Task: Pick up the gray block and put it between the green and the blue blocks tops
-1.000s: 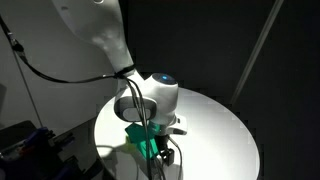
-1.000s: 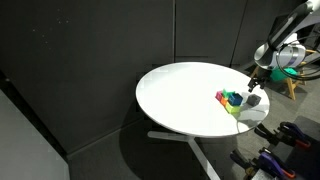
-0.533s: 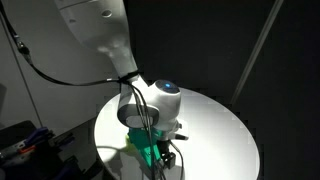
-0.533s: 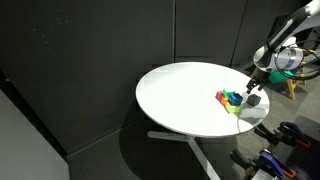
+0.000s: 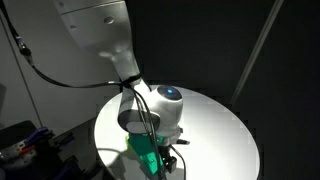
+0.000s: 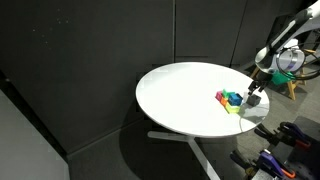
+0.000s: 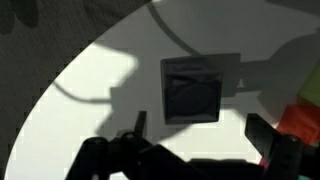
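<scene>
Gripper (image 7: 200,138) has edged lower over gray block (image 7: 200,88).

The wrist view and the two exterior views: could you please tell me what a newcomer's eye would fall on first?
A white round table glows against dark surroundings in both exterior views, with a small cluster of bright coloured blocks near its edge. In an exterior view the big white arm fills the foreground, bent down over a gray block beside that cluster. In the wrist view the gray block lies on the tabletop, just ahead of the open tool.
</scene>
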{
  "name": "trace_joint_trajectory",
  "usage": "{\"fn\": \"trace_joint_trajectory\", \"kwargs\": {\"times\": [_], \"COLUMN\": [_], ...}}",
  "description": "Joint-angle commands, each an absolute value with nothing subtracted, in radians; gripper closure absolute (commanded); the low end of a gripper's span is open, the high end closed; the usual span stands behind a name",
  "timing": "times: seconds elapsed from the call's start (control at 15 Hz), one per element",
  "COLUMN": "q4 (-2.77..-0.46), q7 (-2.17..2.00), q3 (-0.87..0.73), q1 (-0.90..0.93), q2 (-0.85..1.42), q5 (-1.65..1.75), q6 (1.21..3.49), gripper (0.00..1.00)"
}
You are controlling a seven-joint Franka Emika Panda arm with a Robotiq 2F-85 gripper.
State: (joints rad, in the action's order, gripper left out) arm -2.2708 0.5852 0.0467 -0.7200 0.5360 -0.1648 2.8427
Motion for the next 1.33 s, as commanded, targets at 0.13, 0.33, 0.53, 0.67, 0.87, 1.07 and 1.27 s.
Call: {"fn": "trace_joint_trajectory", "kwargs": {"times": [0.13, 0.33, 0.53, 0.67, 0.87, 1.07, 1.27], "q4": [-2.272, -2.274, -2.272, -2.271, -2.268, -2.257, -2.250], "q7": [0.639, 0.636, 0.627, 0.625, 0.618, 0.609, 0.602], "q3": [0.058, 0.052, 0.043, 0.041, 0.037, 0.033, 0.031], "q1": [-0.740, -0.733, -0.726, -0.724, -0.722, -0.719, -0.717], "q2": [0.548, 0.555, 0.566, 0.572, 0.583, 0.596, 0.602], "q5": [-0.132, -0.115, -0.096, -0.086, -0.076, -0.069, -0.064], "q6": [2.854, 2.860, 2.864, 2.865, 2.873, 2.872, 2.870], "gripper": [0.00, 0.00, 0.00, 0.00, 0.00, 0.00, 0.02]}}
